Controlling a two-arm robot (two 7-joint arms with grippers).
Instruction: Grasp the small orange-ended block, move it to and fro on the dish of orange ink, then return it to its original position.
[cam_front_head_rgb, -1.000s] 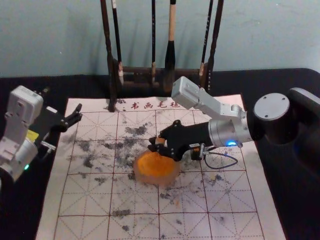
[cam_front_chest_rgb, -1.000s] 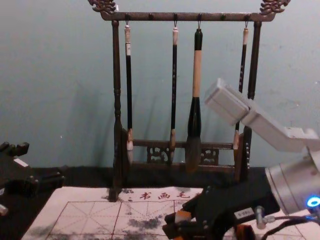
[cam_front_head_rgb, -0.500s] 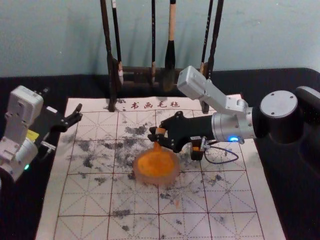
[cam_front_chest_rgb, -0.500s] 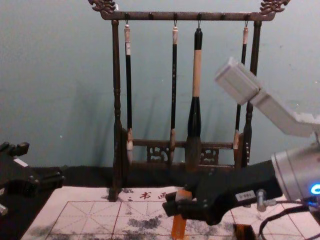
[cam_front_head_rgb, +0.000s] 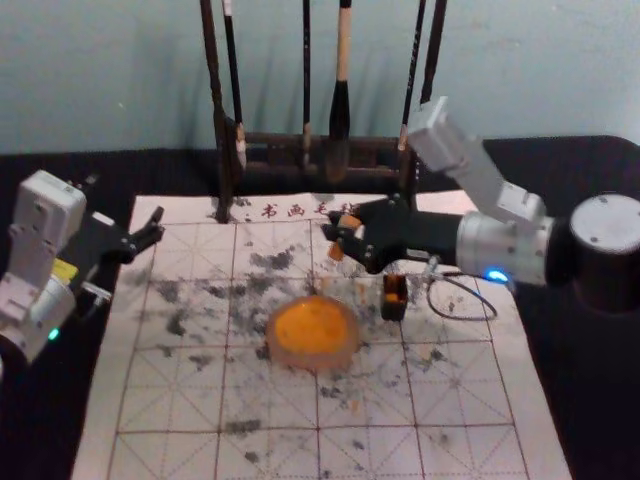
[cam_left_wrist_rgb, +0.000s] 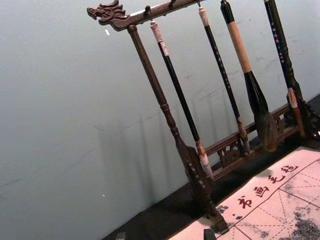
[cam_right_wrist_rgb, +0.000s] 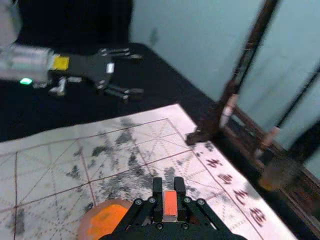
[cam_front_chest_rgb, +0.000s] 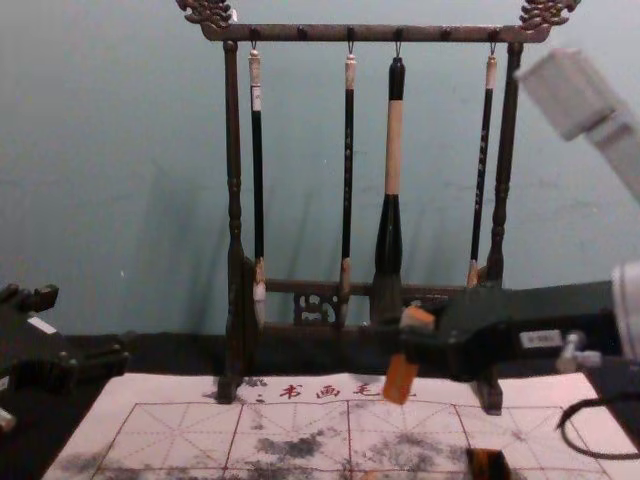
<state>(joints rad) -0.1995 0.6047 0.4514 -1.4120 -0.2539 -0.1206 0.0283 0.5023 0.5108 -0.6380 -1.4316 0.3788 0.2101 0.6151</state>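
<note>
Block up in the claw, dish and box below

The right gripper (cam_right_wrist_rgb: 168, 186) is closed on the block (cam_front_chest_rgb: 398, 380), pinching it between its two fingertips, with an orange end jutting out on the lower side. The block is in the air, leaning rather than upright, beyond the dish (cam_front_head_rgb: 313, 362) and clear of the ink (cam_front_head_rgb: 312, 325). Gripping it by the middle seems sensible: the lower end is left free to meet the ink, or to go first into a holder.

A small dark box (cam_front_head_rgb: 394, 307) stands on the mat (cam_front_head_rgb: 180, 400), just to the right of the dish. It has orange inside, so I take it for the block's home — set close, likely, to keep the trip from ink to box short.

The return looks to be the step in hand, though the ink strokes can't be confirmed from here. Next, the arm should bring the block over the box, straighten it, then lower it in. Let down at this slant, it could catch the box's rim or knock the box over; a wet end might also drip on the mat.

The left gripper (cam_right_wrist_rgb: 135, 74) idles off the mat's left side, its fingers wide apart with nothing between them — well out of the way.
</note>
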